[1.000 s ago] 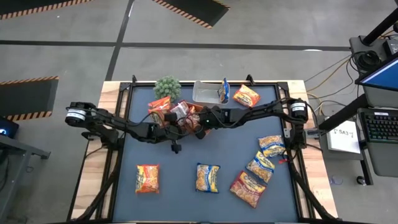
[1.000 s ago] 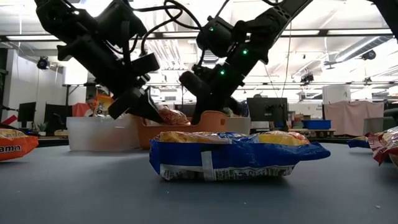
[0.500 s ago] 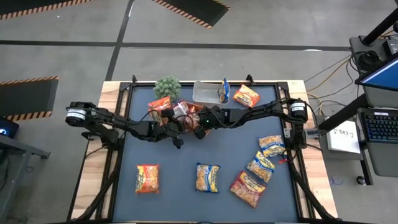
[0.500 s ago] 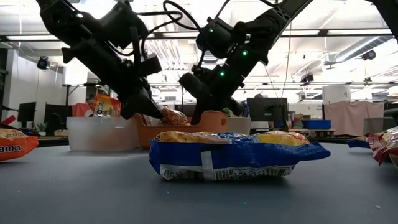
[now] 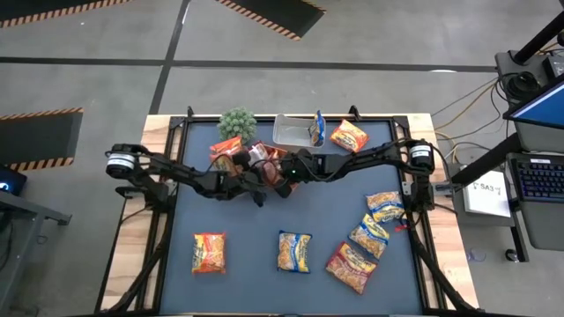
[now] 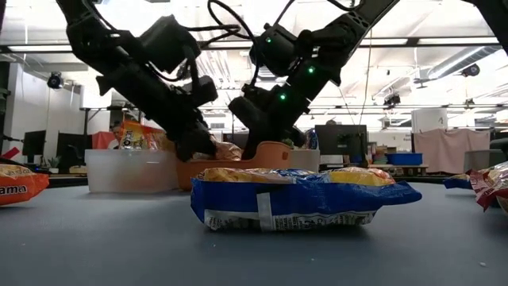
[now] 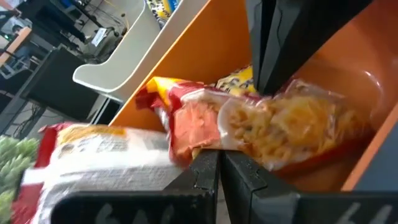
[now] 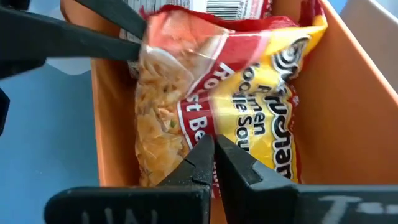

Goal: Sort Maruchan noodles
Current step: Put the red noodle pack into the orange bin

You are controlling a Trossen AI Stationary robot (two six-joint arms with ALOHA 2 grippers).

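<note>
Orange tray crowded, both grippers closed over it

Orange tray (image 5: 264,158) at the far centre of the dark table (image 5: 264,264): holds a red packet (image 8: 236,93) plainly seen in both wrist views, with further packets heaped at its left end, number not clear.

Noodle packets elsewhere on the mat, counted from above:
- one orange packet (image 5: 209,252), near left;
- one blue-and-yellow packet (image 5: 294,251), near centre;
- three packets near right: two blue-and-yellow (image 5: 385,205) and (image 5: 368,236), one red (image 5: 352,267);
- one orange packet (image 5: 349,136) at the far edge, right of the clear tub (image 5: 291,132);
- one blue packet (image 5: 317,129) standing upright in that tub.

Other: one small green plant (image 5: 237,123), far left of the tub.

Left gripper (image 5: 256,176): fingers pressed together, nothing held, tips against the red packet in the tray.
Right gripper (image 5: 280,173): fingers likewise pressed together, nothing held, just above the same packet.
The two grippers sit nearly touching over the tray.

Open room: broad bare mat across the middle, between the tray and the near row; the left side is bare beyond the left arm. The right edge is crowded by the three-packet cluster.

Change since a second ago: the left arm has shifted its gripper slightly toward the far side, still over the tray; the right gripper and all loose packets lie as before.
</note>
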